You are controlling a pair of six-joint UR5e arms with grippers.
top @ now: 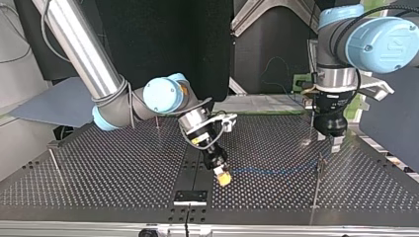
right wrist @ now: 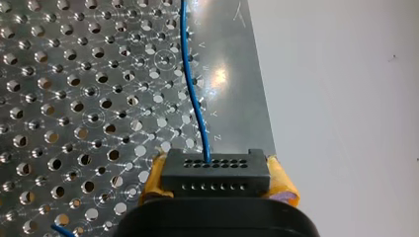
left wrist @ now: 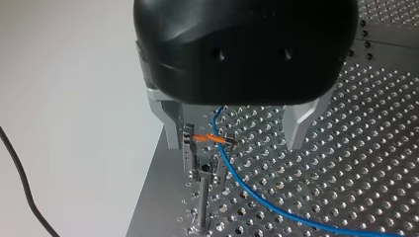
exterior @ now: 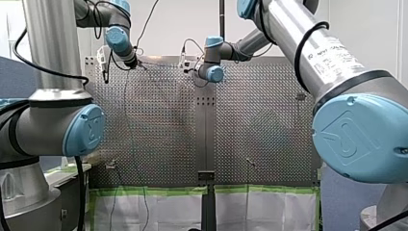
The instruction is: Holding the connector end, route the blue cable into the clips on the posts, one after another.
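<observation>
The blue cable (top: 276,171) lies low over the perforated table (top: 123,173), running between my two grippers. Yellow pads of my right gripper (right wrist: 217,186) are shut on the black connector (right wrist: 215,170), from which the cable (right wrist: 193,94) leads away. In the top view this gripper (top: 224,177) tilts down near the table's middle. My left gripper (left wrist: 237,145) stands open over a post with a clip (left wrist: 202,173). The cable (left wrist: 237,173) passes between its metal fingers (left wrist: 174,126) just above the orange-banded clip. In the top view it (top: 332,140) hangs at the right.
Thin posts stand on the table: one (top: 319,170) beside the cable at the top view's right, one (top: 54,160) at the far left, one (top: 157,122) behind my right arm. A black bracket (top: 190,196) sits at the near edge.
</observation>
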